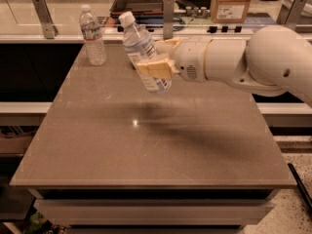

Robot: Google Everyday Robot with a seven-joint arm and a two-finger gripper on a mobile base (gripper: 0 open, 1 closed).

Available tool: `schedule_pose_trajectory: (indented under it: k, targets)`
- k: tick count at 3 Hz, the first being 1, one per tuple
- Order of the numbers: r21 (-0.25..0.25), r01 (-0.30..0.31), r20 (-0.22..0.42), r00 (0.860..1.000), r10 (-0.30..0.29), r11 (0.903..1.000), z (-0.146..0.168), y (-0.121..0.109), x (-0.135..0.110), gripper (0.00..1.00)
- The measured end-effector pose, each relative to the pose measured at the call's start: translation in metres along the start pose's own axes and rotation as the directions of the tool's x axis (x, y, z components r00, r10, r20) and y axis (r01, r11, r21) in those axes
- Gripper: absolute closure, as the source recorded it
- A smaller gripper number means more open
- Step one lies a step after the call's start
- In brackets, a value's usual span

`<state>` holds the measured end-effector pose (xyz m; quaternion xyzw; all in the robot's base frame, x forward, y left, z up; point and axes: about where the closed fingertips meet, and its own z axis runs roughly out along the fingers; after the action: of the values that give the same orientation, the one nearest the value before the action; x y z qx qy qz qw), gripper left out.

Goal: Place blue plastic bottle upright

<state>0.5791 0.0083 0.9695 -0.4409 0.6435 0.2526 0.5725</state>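
The blue plastic bottle (142, 49) is a clear bottle with a white cap and a pale blue-and-white label. It hangs in the air above the far middle of the table, tilted with its cap up and to the left. My gripper (155, 66) comes in from the right on a thick white arm (253, 65). Its tan fingers (152, 70) are shut around the bottle's labelled body. The bottle's base is clear of the tabletop and casts a shadow below.
A slimmer ribbed clear bottle (92, 35) with a red-and-white label stands upright at the table's far left corner. The brown table (146, 150) ends at a front edge near me. Behind it are a counter with metal posts (168, 16), a tray and a cardboard box (233, 3).
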Motion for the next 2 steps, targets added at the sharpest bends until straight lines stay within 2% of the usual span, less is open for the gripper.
schedule_pose_trajectory:
  k: [2]
  targets:
    - [-0.021, 0.018, 0.079, 0.997, -0.016, 0.9996, 0.0115, -0.0077, 0.0070, 1.00]
